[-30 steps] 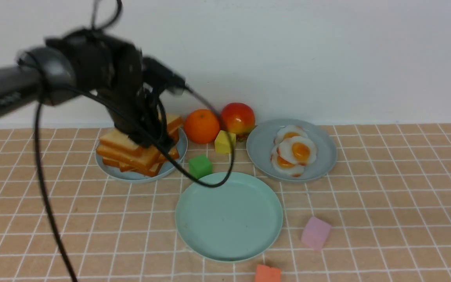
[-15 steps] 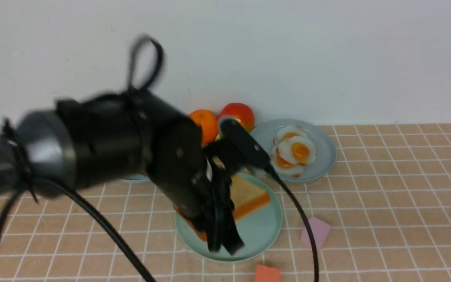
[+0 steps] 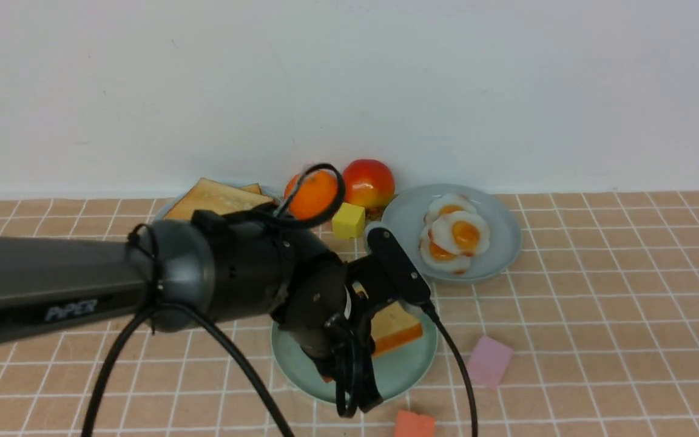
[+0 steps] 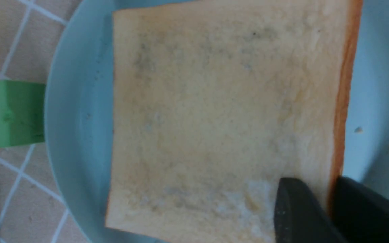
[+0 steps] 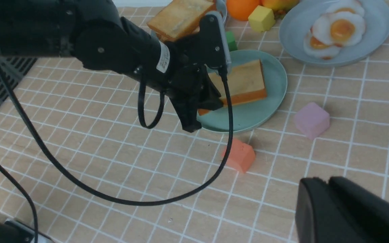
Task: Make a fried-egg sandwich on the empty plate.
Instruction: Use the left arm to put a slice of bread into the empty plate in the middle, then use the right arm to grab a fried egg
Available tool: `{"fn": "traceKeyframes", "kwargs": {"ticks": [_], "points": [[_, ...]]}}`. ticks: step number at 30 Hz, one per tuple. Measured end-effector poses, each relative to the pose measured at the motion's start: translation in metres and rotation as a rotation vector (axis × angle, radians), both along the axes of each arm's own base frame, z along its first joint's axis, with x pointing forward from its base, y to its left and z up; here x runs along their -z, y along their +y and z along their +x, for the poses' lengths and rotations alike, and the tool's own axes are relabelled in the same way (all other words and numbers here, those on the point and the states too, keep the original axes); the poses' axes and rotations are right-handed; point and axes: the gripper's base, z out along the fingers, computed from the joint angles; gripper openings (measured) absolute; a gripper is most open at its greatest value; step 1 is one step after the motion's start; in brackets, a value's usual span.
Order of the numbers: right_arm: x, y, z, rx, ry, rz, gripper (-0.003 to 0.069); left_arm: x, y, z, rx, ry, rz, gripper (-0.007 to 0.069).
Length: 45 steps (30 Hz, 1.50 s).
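Note:
A single golden toast slice [image 3: 397, 325] [image 4: 214, 118] [image 5: 245, 81] lies on the empty plate [image 3: 410, 371] [image 4: 76, 118] [image 5: 270, 108], the pale mint-green one at centre front. My left gripper [image 3: 340, 370] [image 4: 331, 189] [image 5: 203, 111] is opening at the slice's near crust edge, one finger by each face. No fried-egg sandwich is in view. Fried eggs [image 3: 455, 233] [image 5: 336, 32] sit on a grey-blue plate [image 3: 498, 255] at back right. My right gripper [image 5: 326, 184] is shut and empty above the tablecloth, out of the front view.
More toast slices [image 3: 219, 197] are stacked at back left, behind my left arm. An orange [image 3: 310, 194], an apple [image 3: 369, 181] and a yellow cube [image 3: 348, 220] stand by the wall. A green cube [image 4: 8, 113], pink cube [image 3: 489, 361] and orange-red cube [image 3: 415, 423] surround the mint plate.
My left arm lifted a toast slice from the back-left stack, swung it right and toward the front, and lowered it onto the mint plate. The right gripper is not shown earlier.

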Motion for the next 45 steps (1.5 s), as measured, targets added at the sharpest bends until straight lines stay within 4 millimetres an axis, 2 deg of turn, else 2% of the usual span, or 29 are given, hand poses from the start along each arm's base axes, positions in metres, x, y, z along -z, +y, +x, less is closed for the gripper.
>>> {"fn": "traceKeyframes", "kwargs": {"ticks": [4,7,8,10,12,13,15,16,17,18,20,21,24,26,30,31,34,36,38,42,45], "points": [[0.002,-0.001,0.001,0.036,0.028,0.030,0.0137,0.000,0.000,0.000,-0.001,0.004,0.004,0.0339],[0.005,-0.001,0.007,0.061,0.049,0.045,0.0223,-0.008,0.003,-0.004,-0.013,0.012,0.001,0.0451],[0.005,-0.001,0.007,0.062,0.052,0.045,0.0230,-0.010,0.004,-0.005,-0.016,0.018,0.003,0.0458],[0.006,0.000,0.020,0.076,0.083,0.049,0.0313,-0.036,0.007,-0.020,-0.068,0.047,-0.041,0.0512],[0.007,0.001,0.031,0.085,0.104,0.050,0.0338,-0.055,0.009,-0.029,-0.107,0.051,-0.093,0.0507],[0.010,0.003,0.051,0.100,0.153,0.048,0.0367,-0.084,0.014,-0.043,-0.170,0.046,-0.180,0.0455],[0.017,0.006,0.079,0.109,0.203,0.030,0.0380,-0.122,0.027,-0.061,-0.247,0.020,-0.318,0.0351],[0.017,0.006,0.079,0.109,0.197,0.030,0.0380,-0.122,0.027,-0.061,-0.246,0.019,-0.320,0.0337],[0.025,0.009,0.103,0.118,0.243,0.017,0.0382,-0.148,0.042,-0.077,-0.285,-0.012,-0.418,0.0230],[0.030,0.010,0.116,0.129,0.254,0.016,0.0383,-0.161,0.052,-0.088,-0.302,-0.031,-0.474,0.0150],[0.044,0.013,0.148,0.152,0.280,0.012,0.0384,-0.178,0.073,-0.109,-0.316,-0.066,-0.556,0.0029],[0.050,0.014,0.161,0.161,0.291,0.013,0.0383,-0.183,0.085,-0.121,-0.315,-0.086,-0.594,-0.0008],[0.073,0.021,0.210,0.167,0.332,-0.002,0.0384,-0.185,0.119,-0.156,-0.298,-0.154,-0.705,-0.0013],[0.083,0.025,0.234,0.150,0.356,-0.004,0.0385,-0.178,0.136,-0.174,-0.286,-0.190,-0.768,-0.0013],[0.102,0.037,0.285,0.107,0.399,0.008,0.0385,-0.158,0.159,-0.198,-0.269,-0.250,-0.881,-0.0013],[0.103,0.037,0.287,0.104,0.400,0.004,0.0385,-0.157,0.159,-0.199,-0.268,-0.253,-0.886,-0.0013],[0.119,0.045,0.335,0.073,0.408,-0.010,0.0385,-0.143,0.170,-0.211,-0.251,-0.290,-0.945,-0.0013],[0.127,0.048,0.354,0.059,0.413,-0.023,0.0385,-0.139,0.172,-0.213,-0.253,-0.287,-0.946,-0.0013],[0.132,0.050,0.365,0.054,0.415,-0.030,0.0386,-0.137,0.173,-0.213,-0.255,-0.282,-0.942,-0.0013],[0.147,0.054,0.401,0.037,0.416,-0.058,0.0395,-0.135,0.172,-0.214,-0.261,-0.268,-0.945,-0.0013],[0.154,0.055,0.415,0.017,0.415,-0.101,0.0420,-0.135,0.172,-0.214,-0.261,-0.268,-0.945,-0.0013]]}}
